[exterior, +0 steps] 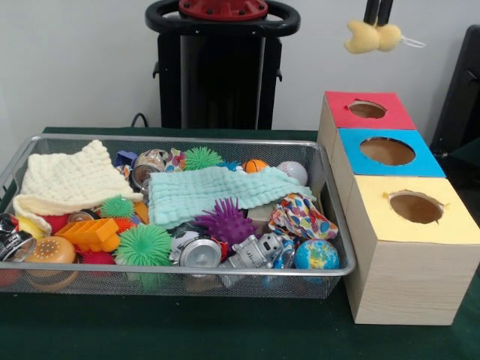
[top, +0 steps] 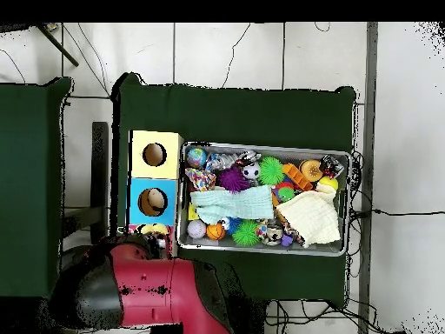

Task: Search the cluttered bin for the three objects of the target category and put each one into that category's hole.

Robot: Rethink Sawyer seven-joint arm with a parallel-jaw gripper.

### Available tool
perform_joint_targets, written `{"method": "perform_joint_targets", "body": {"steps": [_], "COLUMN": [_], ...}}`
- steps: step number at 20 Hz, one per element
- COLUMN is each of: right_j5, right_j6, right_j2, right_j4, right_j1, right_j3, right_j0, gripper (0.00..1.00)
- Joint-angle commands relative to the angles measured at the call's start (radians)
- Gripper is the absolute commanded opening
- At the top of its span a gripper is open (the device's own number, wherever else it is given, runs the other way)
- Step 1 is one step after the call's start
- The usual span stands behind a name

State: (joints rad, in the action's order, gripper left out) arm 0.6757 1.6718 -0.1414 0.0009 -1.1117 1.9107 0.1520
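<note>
My gripper (exterior: pixel 379 20) comes down at the top right of the front view, shut on a small yellow plush toy (exterior: pixel 373 36). The toy hangs in the air above the red-topped box (exterior: pixel 390 116) and its round hole (exterior: pixel 367 109). In the overhead view the toy (top: pixel 155 230) shows just past the arm (top: pixel 148 291), which covers the red box. The wire mesh bin (exterior: pixel 335 196) stands left of the boxes, full of toys: a purple spiky ball (exterior: pixel 225 222), green spiky balls (exterior: pixel 143 245), a globe ball (exterior: pixel 316 255), a baseball (exterior: pixel 293 172) and a toy robot (exterior: pixel 255 253).
A blue-topped box (exterior: pixel 420 161) and a yellow-topped box (exterior: pixel 382 217) stand in a row with the red one, each with a round hole. A cream cloth (exterior: pixel 71 180) and a teal cloth (exterior: pixel 217 191) lie over the toys. The robot's pedestal (exterior: pixel 221 67) stands behind the bin.
</note>
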Motion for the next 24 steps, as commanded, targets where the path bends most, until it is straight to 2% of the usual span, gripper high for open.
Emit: {"method": "perform_joint_targets", "body": {"steps": [1, 7, 16, 24], "right_j5": [0.089, 0.045, 0.011, 0.024], "right_j6": [0.167, 0.164, 0.147, 0.149], "right_j2": [0.002, 0.006, 0.021, 0.015], "right_j4": [0.031, 0.021, 0.039, 0.035], "right_j1": [-0.018, 0.001, -0.020, -0.048], "right_j3": [0.106, 0.124, 0.178, 0.198], "right_j0": [-0.012, -0.017, -0.023, -0.017], "gripper": [0.00, 0.00, 0.00, 0.00]}}
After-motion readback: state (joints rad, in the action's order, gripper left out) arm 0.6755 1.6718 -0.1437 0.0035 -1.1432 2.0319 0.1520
